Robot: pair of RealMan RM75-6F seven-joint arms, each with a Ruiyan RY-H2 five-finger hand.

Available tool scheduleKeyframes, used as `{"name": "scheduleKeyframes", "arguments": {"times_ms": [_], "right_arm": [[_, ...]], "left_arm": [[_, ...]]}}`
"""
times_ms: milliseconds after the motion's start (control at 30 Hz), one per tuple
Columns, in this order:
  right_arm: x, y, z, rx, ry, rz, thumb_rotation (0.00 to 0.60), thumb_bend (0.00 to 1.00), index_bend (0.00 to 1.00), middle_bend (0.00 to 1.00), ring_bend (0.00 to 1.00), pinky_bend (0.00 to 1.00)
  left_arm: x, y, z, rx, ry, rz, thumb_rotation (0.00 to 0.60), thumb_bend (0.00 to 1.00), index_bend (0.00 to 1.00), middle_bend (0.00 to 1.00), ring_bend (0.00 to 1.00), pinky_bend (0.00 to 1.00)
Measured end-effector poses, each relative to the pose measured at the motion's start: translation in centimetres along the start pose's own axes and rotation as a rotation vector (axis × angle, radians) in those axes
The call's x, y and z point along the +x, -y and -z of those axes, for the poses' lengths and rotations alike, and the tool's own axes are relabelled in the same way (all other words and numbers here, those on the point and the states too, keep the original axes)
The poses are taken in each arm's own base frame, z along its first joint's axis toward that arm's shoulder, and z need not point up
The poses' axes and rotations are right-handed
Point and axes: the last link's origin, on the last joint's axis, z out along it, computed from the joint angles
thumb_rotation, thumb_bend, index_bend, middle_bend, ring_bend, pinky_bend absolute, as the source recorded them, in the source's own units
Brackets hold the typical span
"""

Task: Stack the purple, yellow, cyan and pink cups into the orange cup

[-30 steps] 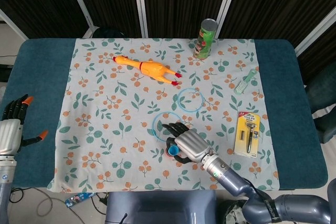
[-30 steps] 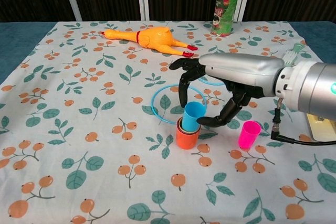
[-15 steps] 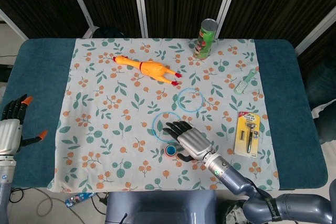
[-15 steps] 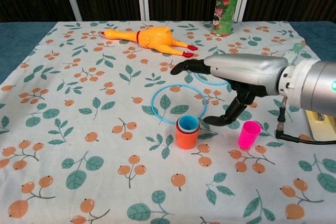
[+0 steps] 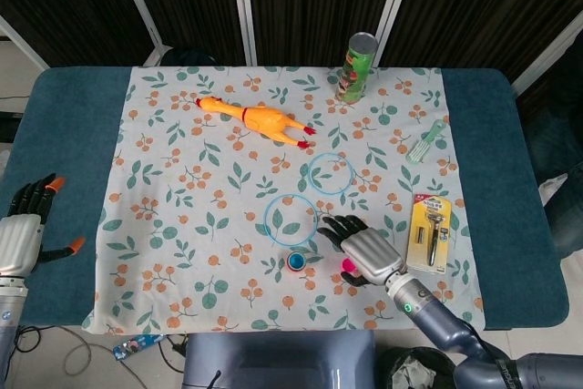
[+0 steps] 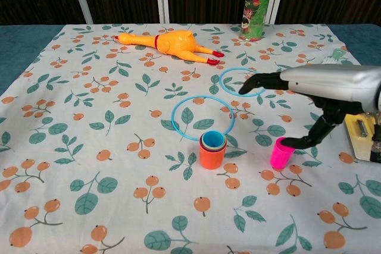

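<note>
The orange cup [image 6: 212,157] stands upright on the cloth with the other cups nested in it; the cyan cup [image 6: 213,140] is innermost, showing at the top. From the head view the stack [image 5: 296,261] is a small ring of colours. The pink cup [image 6: 281,153] stands alone to the stack's right, and in the head view it [image 5: 347,266] is partly hidden. My right hand [image 6: 324,90] hovers over the pink cup with fingers spread and holds nothing; its thumb reaches down to the cup's right side. My left hand [image 5: 27,230] is open at the table's left edge.
Two blue rings [image 6: 202,117] [image 6: 237,81] lie just behind the cups. A rubber chicken [image 6: 172,46] and a green can [image 6: 257,4] are further back. A razor pack [image 5: 430,232] and a brush [image 5: 425,141] lie on the right.
The cyan cup dropped fully into the stack and my right hand let go of it. That hand then moved right, from over the stack to over the pink cup.
</note>
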Motion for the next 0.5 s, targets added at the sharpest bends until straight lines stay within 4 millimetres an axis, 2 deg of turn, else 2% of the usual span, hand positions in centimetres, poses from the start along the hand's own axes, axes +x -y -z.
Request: {"name": "scheduleKeyframes", "arguments": {"times_ms": [333,500], "right_arm": [[-1.9,0.7,-0.9,0.024,-0.035,-0.057,0.600,0.39,0.27,0.00,0.00,0.10],[-2.5,0.1,-1.6,0.001,-0.045,-0.041,0.600,0.39,0.30,0.00,0.00,0.10]], "left_arm": [[0.1,0.0,0.3,0.023,0.030,-0.013,0.600,0.15,0.06,0.00,0.00,0.00],[0.1,0.0,0.2,0.023,0.031,-0.012,0.600,0.15,0.06,0.00,0.00,0.00]]}}
